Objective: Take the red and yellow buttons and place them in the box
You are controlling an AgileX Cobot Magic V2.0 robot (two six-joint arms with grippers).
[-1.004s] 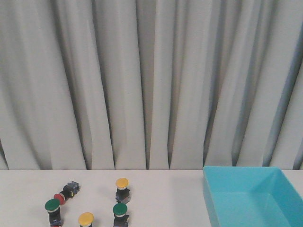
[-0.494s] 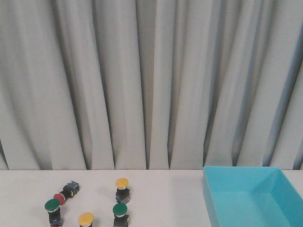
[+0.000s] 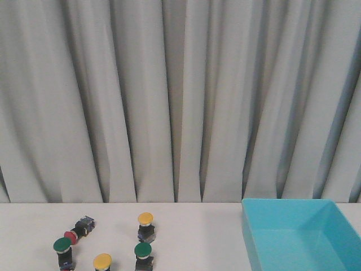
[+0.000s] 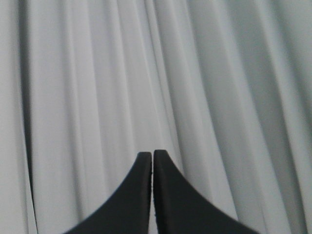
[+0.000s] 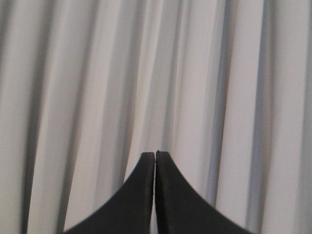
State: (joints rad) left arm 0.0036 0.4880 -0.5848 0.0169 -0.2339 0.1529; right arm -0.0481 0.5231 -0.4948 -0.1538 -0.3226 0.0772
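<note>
five small push buttons sit grouped on the left part of the white tabletop (image 3: 192, 237), well apart from the large turquoise-blue plastic box (image 3: 293, 240) at the right, which shows nothing inside in the part visible. the round yellow-capped button on a black body (image 3: 145, 224) stands upright farthest back in the cluster, a second yellow-capped button (image 3: 102, 262) stands nearer the camera at the picture's lower edge, and the red-capped button with a black-and-grey body (image 3: 77, 230) lies tipped on its side, cap pointing toward the near left. two green-capped buttons (image 3: 62, 248) (image 3: 142, 254) stand among them and are not wanted, so any reach has to thread past them. neither arm shows in the front view. the left claw (image 4: 152, 156) has its black fingertips pressed together with nothing between them, and the right claw (image 5: 155, 156) is closed the same way; both wrist cameras see only the pleated grey curtain (image 3: 180, 101), which suggests the arms are still rising and tilted above level, clear of the work. the task looks not yet started: all red and yellow buttons are on the tabletop.
</note>
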